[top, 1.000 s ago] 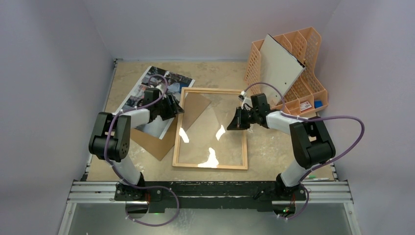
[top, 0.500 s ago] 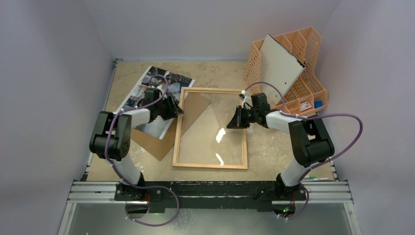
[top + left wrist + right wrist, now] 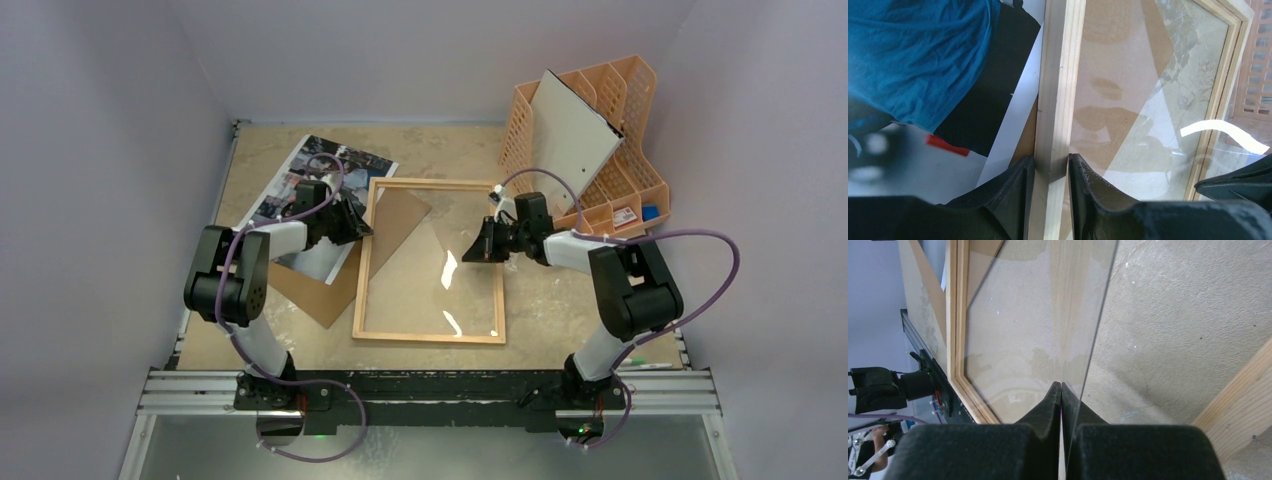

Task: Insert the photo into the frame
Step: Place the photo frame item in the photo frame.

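Easing leftward, right fingers [image 3: 1048, 407] pinch glass pane [image 3: 1018, 330] (left fingers [image 3: 1020, 187] grip frame [image 3: 1058, 90]).

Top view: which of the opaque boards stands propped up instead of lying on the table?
The white-grey board, leaning in the orange organizer; the brown backing lies flat.

On the worktop [image 3: 560, 310]: one photo [image 3: 310, 175], one wooden frame [image 3: 428, 338], one glass pane [image 3: 1038, 315], one brown backing panel [image 3: 318, 295]. At the far right corner, one orange lattice organizer [image 3: 625, 185] and one white-grey board [image 3: 572, 140] leaning in it. Two pincers: the left pincer [image 3: 1050, 172], the right pincer [image 3: 1061, 390].
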